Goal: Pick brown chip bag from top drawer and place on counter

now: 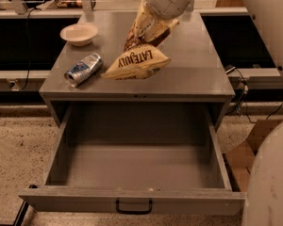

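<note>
The brown chip bag (137, 63) hangs in the air above the counter (198, 65) near its front middle. Its cream face with dark lettering is turned up and its brown end rises toward the back. My gripper (148, 29) is shut on the bag at that raised end, and holds it up above the counter. The top drawer (132, 199) is pulled fully open below the counter. Its inside holds nothing, and its black handle (133, 207) is at the front.
A crushed silver-blue can (83, 69) lies on the counter left of the bag. A cream bowl (79, 33) stands at the back left. My arm's white casing fills the right edge. A cardboard box (254, 140) sits on the floor at the right.
</note>
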Robot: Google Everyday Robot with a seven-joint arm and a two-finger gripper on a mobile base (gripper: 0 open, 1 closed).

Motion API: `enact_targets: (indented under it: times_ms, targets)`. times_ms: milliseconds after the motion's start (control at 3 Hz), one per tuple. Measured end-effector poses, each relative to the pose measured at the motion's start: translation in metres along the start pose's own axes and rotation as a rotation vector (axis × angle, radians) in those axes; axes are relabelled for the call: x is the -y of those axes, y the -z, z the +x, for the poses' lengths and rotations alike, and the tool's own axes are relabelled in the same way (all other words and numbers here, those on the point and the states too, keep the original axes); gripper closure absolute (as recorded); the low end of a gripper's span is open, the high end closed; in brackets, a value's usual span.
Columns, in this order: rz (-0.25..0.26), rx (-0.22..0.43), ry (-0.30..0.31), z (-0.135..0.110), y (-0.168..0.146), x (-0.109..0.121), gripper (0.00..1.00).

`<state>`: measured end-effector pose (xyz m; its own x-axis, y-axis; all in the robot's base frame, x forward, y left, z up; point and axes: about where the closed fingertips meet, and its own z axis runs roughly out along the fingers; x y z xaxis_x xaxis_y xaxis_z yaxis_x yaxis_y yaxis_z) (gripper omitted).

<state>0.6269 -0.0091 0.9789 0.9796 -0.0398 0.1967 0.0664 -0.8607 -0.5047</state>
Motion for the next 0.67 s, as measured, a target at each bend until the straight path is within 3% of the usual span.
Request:
enact_targets:
  times_ms: [333, 667]
  targets:
    - [0.063, -0.064, -0.037, 0.02, 0.004, -0.007, 1.0]
    - [0.175, -0.16, -0.148, 0.054, 0.001, -0.015, 1.0]
